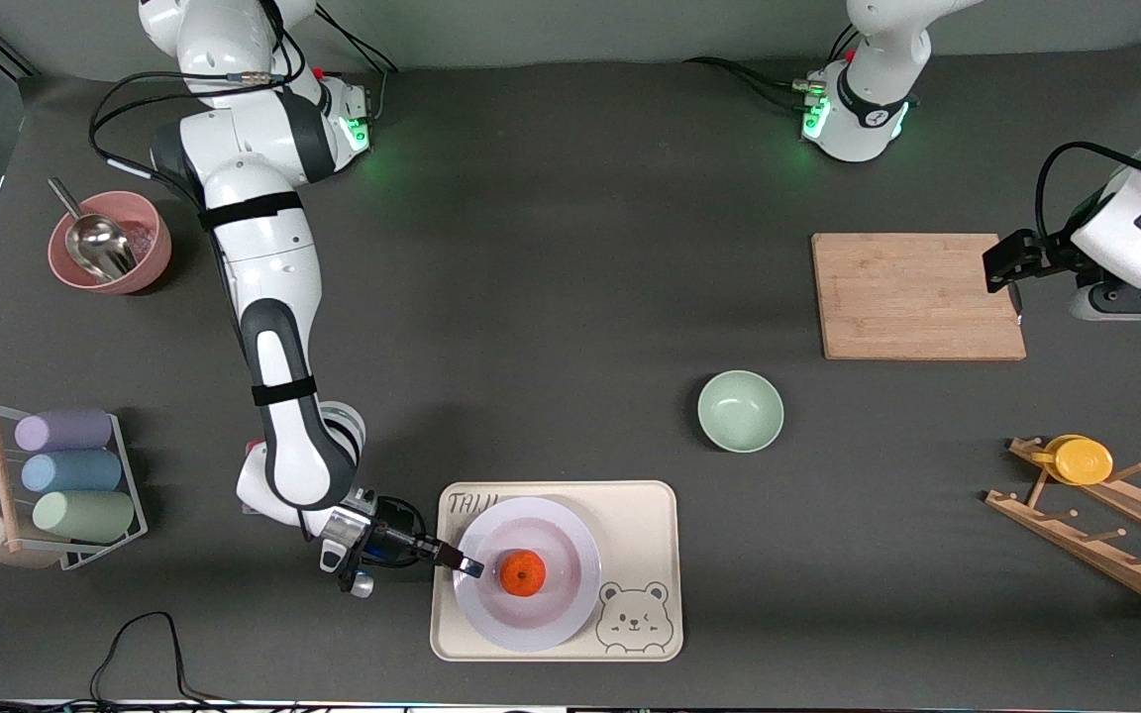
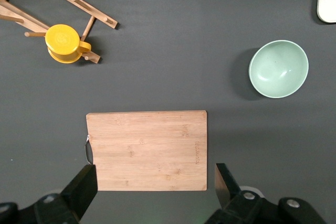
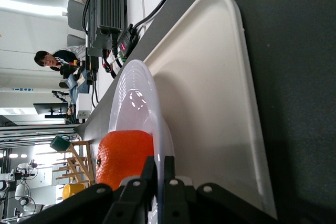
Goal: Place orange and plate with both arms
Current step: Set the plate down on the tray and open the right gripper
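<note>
Resting in the plate (image 1: 570,604) on the tray (image 1: 650,515), the orange (image 1: 522,573) is being carried; the right tool (image 1: 464,564) is pinching the rim at nine o'clock, while the left tool (image 1: 1006,282) is being held spread over the cutting board (image 1: 912,297), waiting.

1. Right arm: reaching from its base down along the right arm's end of the table, elbow bent, forearm low, wrist turned sideways.
2. Right gripper (image 1: 464,564): low at the rim of the plate (image 1: 570,604), fingers pointing sideways toward its middle.
3. Right fingers (image 3: 149,174): pressed together on the plate rim (thin edge pinched between them, seen in the right wrist view).
4. Left arm: folded back near the left arm's end of the table, waiting.
5. Left gripper (image 1: 1014,287): up in the air over the edge of the wooden board (image 1: 917,295), pointing down.
6. Left fingers (image 2: 84,184): spread wide apart, holding nothing.
</note>
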{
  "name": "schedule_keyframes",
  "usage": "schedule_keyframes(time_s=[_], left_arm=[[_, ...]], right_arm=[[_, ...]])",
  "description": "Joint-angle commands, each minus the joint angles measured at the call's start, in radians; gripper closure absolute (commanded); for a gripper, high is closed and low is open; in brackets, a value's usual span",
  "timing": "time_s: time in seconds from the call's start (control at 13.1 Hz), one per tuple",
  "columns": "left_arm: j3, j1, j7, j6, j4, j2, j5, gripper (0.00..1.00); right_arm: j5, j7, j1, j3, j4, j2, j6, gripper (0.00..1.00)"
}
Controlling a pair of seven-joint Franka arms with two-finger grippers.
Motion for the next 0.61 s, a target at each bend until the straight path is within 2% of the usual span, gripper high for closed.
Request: schedule_keyframes(time_s=[0.0, 0.08, 0.15, 0.23, 0.31, 0.53], left_arm=[[0.002, -0.01, 0.022, 0.006, 0.01, -0.004, -0.013, 0.0], [-0.006, -0.013, 0.022, 0.006, 0.008, -0.005, -0.013, 0.0], [-0.012, -0.013, 0.022, 0.011, 0.01, -0.005, -0.013, 0.0], [-0.012, -0.011, 0.022, 0.013, 0.01, -0.004, -0.019, 0.0], [-0.009, -0.01, 0.022, 0.014, 0.01, -0.004, -0.035, 0.0], [-0.009, -0.011, 0.022, 0.013, 0.008, -0.007, -0.035, 0.0]], right_arm=[[-0.022, 0.05, 0.013, 0.005, 0.052, 0.024, 0.025, 1.0], [-0.022, 0.05, 0.014, 0.005, 0.052, 0.024, 0.03, 0.89], [-0.022, 0.052, 0.017, 0.005, 0.052, 0.022, 0.042, 0.61], [-0.022, 0.056, 0.019, 0.005, 0.052, 0.018, 0.045, 0.5], [-0.025, 0.056, 0.019, 0.005, 0.051, 0.013, 0.045, 0.0], [-0.034, 0.059, 0.013, -0.001, 0.049, -0.007, 0.044, 0.0]])
